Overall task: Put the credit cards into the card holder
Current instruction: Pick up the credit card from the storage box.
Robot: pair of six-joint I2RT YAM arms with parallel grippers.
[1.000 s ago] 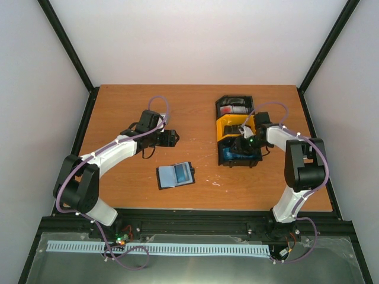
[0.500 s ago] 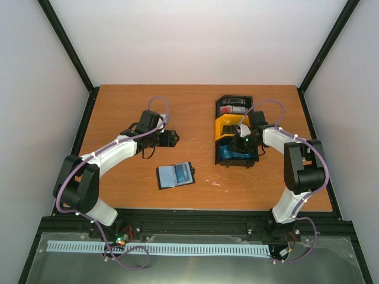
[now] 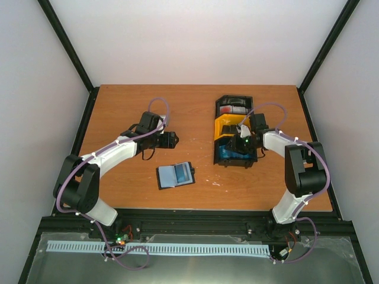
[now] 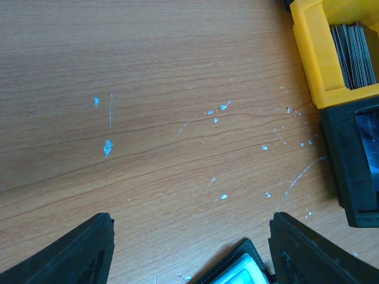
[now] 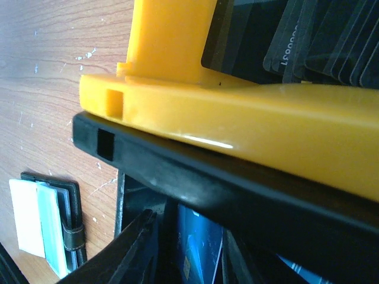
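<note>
While both arms reach out over it, the brown wood-grain worktop (image 3: 118, 112) carries everything, its surface flecked with pale blue specks under the left gripper (image 3: 170, 139). That gripper hovers above bare wood with its two black fingers (image 4: 89, 248) spread wide apart and nothing between them.

Off to its right stands the joined row of black and yellow plastic trays (image 3: 224, 129), three compartments in a line running away from the arm bases. The right gripper (image 3: 238, 148) sits down inside the nearest black compartment, below the yellow tray's lip in its wrist view. Its own fingers (image 5: 137, 248) stand fairly close together with a blue card (image 5: 198, 248) between them, but whether they pinch it or merely flank it cannot be told.

The small black leather-like folding card holder (image 3: 175, 175) lies open and flat on the worktop. It is nearer the arm bases than the left gripper, well to the left of the right gripper and apart from the trays. Light blue plastic sleeves show on its open face.

Dark grey cards (image 4: 354, 50) stand on edge, packed together, in the yellow compartment just beyond the right gripper. Red-and-white cards (image 3: 233, 109) lie in the farthest black compartment.
</note>
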